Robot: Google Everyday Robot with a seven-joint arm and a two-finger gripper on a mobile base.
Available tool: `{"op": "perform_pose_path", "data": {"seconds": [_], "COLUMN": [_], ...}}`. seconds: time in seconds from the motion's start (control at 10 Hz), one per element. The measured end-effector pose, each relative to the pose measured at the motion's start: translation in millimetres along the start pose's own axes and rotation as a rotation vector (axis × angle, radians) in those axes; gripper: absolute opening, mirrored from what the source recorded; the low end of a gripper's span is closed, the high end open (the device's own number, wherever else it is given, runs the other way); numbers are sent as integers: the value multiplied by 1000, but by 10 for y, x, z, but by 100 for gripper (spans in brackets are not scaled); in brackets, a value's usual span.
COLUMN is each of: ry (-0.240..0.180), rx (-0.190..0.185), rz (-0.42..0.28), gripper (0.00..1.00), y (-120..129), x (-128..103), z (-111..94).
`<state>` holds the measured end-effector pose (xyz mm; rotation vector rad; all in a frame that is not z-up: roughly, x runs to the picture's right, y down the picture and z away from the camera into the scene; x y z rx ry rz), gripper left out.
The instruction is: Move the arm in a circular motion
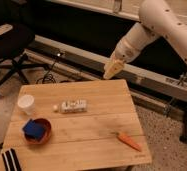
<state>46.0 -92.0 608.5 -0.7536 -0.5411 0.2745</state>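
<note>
arm: white, thick, comes in from 2 o'clock of frame; task's thing is the arm itself, up over far edge of counter.
tool: hangs above counter's far edge at approx 1 o'clock, pointing down-left; carries nothing; apart or together, can't tell.
handling: prob. nothing to take hold of, the job is pure motion. Arm looks stiff & heavy, so a wide sweep would carry momentum; keep circle slow & high.
cup: white, upright, 10 o'clock on counter; looks light, tips easy.
bottle: lying on its side, just toward 11 o'clock of centre, nearest item to tool.
bowl: red, 8 o'clock, blue sponge in it.
carrot: 4 o'clock, near front edge.
striped item: black/white, 7 o'clock corner; can't ID.
rail: long metal beam just behind tool, prob. the main limit on the circle's far side.
chair: 10 o'clock of frame, well apart from arm.
</note>
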Motion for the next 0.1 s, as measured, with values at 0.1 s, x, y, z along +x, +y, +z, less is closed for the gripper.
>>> {"op": "perform_pose_path", "data": {"seconds": [0.1], "ry": [-2], "rx": [-2], "rz": [-22], "gripper": [51], "y": [-132], "x": [-71], "z": [45]}}
